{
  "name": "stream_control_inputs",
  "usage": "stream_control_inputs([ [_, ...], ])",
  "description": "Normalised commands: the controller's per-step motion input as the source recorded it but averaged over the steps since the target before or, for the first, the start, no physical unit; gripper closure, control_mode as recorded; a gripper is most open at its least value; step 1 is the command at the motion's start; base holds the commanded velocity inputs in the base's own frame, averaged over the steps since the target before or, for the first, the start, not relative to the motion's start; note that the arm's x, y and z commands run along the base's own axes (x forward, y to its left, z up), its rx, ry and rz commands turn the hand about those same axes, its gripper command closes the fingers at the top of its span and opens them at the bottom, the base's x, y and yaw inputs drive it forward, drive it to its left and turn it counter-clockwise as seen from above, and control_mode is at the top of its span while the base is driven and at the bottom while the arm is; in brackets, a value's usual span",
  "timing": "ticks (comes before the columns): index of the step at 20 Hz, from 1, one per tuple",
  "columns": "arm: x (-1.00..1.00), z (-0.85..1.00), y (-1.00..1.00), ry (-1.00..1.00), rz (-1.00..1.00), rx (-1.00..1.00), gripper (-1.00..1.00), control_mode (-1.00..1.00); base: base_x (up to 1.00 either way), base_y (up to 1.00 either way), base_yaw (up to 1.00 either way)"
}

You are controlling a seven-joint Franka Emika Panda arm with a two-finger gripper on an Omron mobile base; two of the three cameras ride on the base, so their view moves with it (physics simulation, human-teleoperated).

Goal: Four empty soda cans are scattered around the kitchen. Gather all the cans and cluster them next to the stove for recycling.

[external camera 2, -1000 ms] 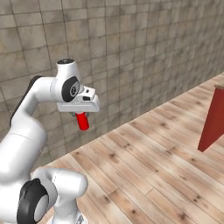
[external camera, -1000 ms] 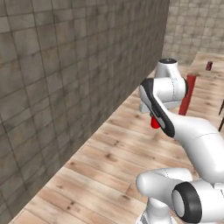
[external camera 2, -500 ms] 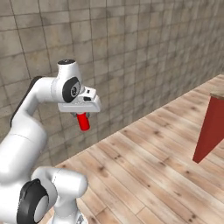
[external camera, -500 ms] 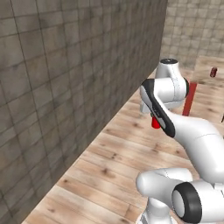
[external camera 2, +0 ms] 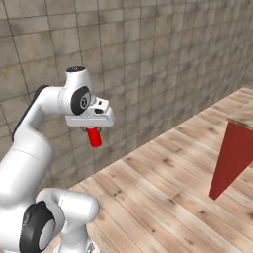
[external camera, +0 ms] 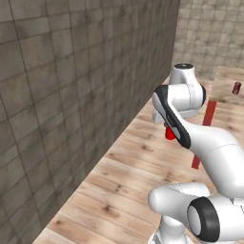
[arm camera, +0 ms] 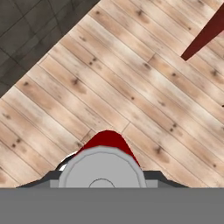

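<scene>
Red can point(arm camera: 105, 151) (silver metal top), matt plank floor point(arm camera: 144, 100).

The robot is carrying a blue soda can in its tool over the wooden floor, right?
Not quite. The soda can in the tool is red, not blue. The right base view shows its red body hanging under the tool, and the hand view shows red around its silver top. The rest is right: it is carried above the wooden floor.

A grey-brown tiled wall point(external camera: 71, 95) stands beside the wood plank floor point(external camera: 124, 190). Across the floor from that wall stands a red cabinet panel point(external camera 2: 232, 158), with a beige worktop point(external camera 2: 244, 114) above it.
</scene>
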Motion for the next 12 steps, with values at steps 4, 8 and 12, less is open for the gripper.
stream_control_inputs([
  [4, 0.00, 0.00, 0.00, 0.00, 0.00, 0.00, 1.00, 1.00, 0.87, -0.08, -0.03],
  [8, 0.00, 0.00, 0.00, 0.00, 0.00, 0.00, 1.00, 1.00, 0.89, -0.02, -0.03],
  [12, 0.00, 0.00, 0.00, 0.00, 0.00, 0.00, 1.00, 1.00, 0.88, 0.00, -0.03],
])
